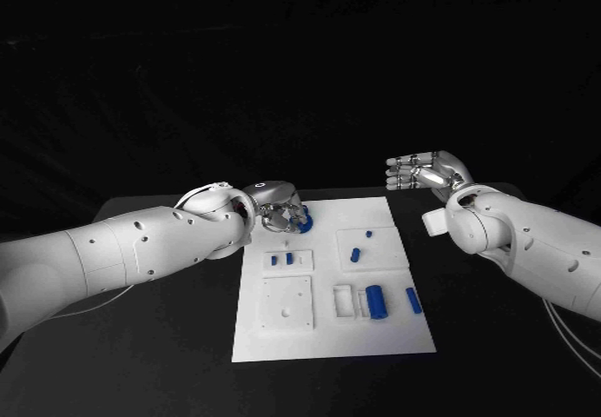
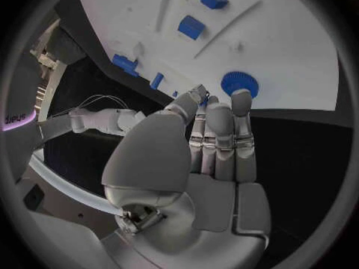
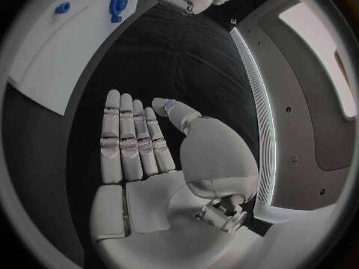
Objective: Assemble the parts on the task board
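Lying in the middle of the black desk (image 1: 150, 347), the white task board (image 1: 336, 339) carries the blue parts. At its far left corner sits one round blue part with a ribbed edge (image 2: 239, 82), and my left hand (image 1: 283, 217) is right over it. In the left wrist view my fingers (image 2: 221, 122) are curled, with the tips at the edge of this round part; whether they touch it or hold it, I cannot tell.

On the rest of the board I count, in the head view, two small blue pegs (image 1: 280, 258) in a white block on the left side, two small blue pieces (image 1: 360, 248) in the tray on the far right, and two longer blue cylinders (image 1: 392, 301) in the near right area, one thick and one thin. One square white plate (image 1: 288, 304) lies near the left edge.

My right hand (image 1: 424, 171) is lifted above the desk beyond the far right corner of the board, well apart from all the parts. Its fingers are straight and it has nothing in it.
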